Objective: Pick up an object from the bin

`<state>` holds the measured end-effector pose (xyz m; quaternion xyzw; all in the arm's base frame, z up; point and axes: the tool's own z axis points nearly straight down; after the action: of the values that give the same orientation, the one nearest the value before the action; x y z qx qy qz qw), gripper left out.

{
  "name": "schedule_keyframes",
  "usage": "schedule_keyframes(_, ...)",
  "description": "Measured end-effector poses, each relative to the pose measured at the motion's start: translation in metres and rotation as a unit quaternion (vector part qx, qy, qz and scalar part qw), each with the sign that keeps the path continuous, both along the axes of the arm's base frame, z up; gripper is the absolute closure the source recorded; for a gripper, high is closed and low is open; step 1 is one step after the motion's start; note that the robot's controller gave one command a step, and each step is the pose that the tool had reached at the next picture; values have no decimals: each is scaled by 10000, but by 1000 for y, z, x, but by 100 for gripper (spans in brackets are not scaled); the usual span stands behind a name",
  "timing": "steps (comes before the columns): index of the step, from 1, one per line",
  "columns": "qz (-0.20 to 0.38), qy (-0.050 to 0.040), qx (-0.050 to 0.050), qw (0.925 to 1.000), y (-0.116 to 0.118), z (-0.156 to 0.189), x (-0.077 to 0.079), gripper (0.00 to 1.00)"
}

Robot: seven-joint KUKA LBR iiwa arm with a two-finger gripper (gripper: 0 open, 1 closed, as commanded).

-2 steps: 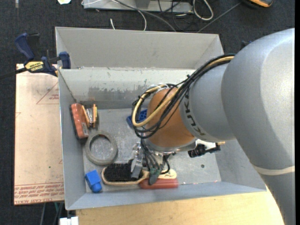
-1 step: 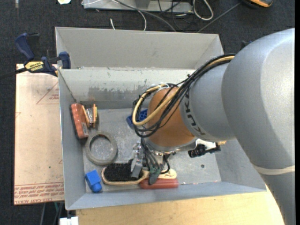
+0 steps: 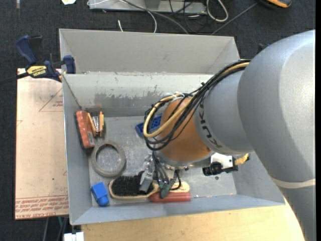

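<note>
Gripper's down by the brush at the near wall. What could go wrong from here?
The gripper sits where the black brush and a red pen-like thing lie side by side; it may catch both or neither.
Both hug the bin's near wall, so it could scrape the metal.

Light even and moderately bright, falling from overhead. Upper back wall of the grey metal bin (image 3: 150, 49) is less bright than the pale board at left; the inner wall below it reads duller. Broad soft sheen on the large rounded grey arm link (image 3: 281, 99), no hard glare. 1 soft shadow pools under the orange wrist cover (image 3: 183, 134), darkening the bin floor around the black-bristled brush (image 3: 128, 186). Black carpet floor (image 3: 35, 14) stays dim.
</note>
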<state>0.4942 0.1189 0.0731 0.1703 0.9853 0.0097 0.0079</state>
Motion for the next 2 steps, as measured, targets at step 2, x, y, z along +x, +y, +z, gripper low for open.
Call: schedule_keyframes(2,-302,4,24,9995,-5,0,-2,100)
